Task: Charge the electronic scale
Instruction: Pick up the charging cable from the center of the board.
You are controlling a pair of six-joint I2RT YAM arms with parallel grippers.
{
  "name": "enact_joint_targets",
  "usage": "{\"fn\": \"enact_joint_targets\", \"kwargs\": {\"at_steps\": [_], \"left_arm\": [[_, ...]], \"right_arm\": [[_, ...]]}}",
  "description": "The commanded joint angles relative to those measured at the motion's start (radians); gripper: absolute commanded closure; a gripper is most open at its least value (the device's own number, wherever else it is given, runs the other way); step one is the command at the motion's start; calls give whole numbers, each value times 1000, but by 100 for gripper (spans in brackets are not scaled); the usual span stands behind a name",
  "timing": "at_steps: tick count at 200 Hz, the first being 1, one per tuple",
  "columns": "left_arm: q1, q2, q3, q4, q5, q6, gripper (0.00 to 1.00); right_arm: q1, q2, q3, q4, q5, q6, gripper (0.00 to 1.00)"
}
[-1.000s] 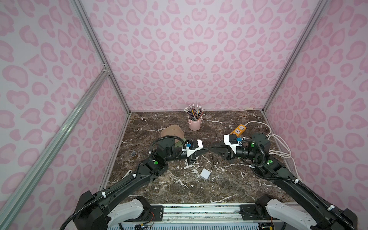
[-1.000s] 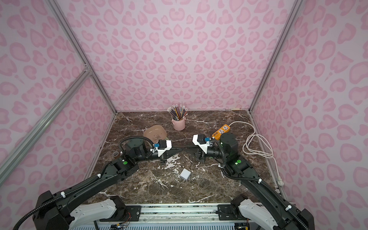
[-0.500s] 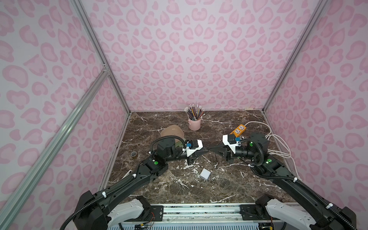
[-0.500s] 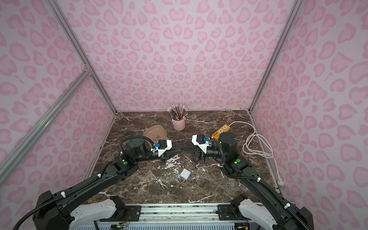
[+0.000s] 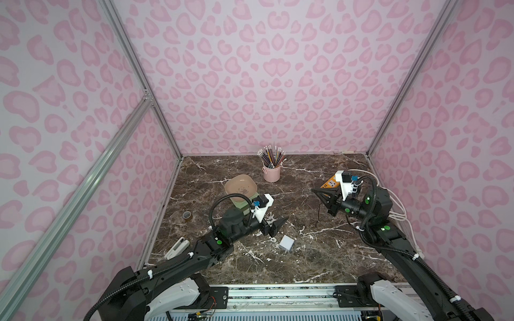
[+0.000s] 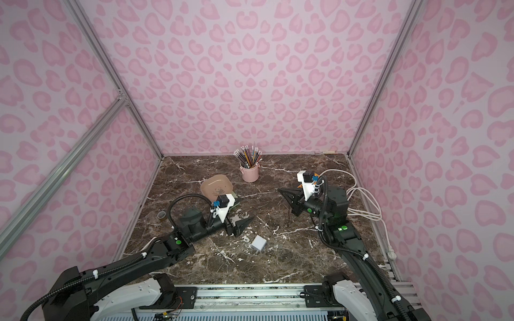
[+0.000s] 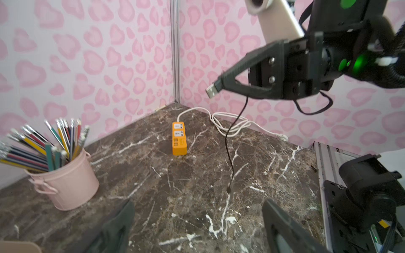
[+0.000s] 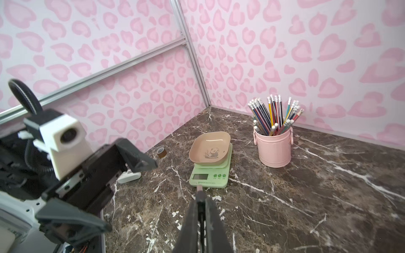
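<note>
Here, the right gripper (image 7: 221,85) pinches the USB plug (image 7: 210,91) — the left gripper (image 8: 130,195) gapes wide.

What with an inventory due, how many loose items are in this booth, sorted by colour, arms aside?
Pink: 1, pencil bucket with its pencils
Green: 1, electronic scale with its beige tray
Orange: 1, power strip
White: 2, cube charger and oblong object at the table edge
Brown: 1, tape roll
Black: 1, USB cable
Total: 7
</note>
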Motion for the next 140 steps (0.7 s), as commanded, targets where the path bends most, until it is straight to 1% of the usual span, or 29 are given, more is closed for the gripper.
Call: {"fn": "enact_joint_targets", "kwargs": {"at_steps": [1,13,45,66,101,114,140], "left_arm": [[-64,59,8,-29,-179,-103,8],[-102,112,24,-66,-234,-140,8],[-185,232,47,-95,-283,-170,6],[-232,322,101,-150,-333,-178,6],[-282,445,166,-228,-381,-210,5],[-294,468,167,-248,-399,-234,5],[-303,505,162,-257,-395,-265,5]], "right_arm": [[-21,-25,-21,-35,38,125,100],[-35,-38,-40,-49,42,166,100],[-48,-48,-34,-142,69,212,100],[-63,-36,-15,-202,91,241,100],[-92,2,2,-245,73,278,100],[-93,13,10,-257,73,279,100],[-95,35,14,-261,64,284,100]]}}
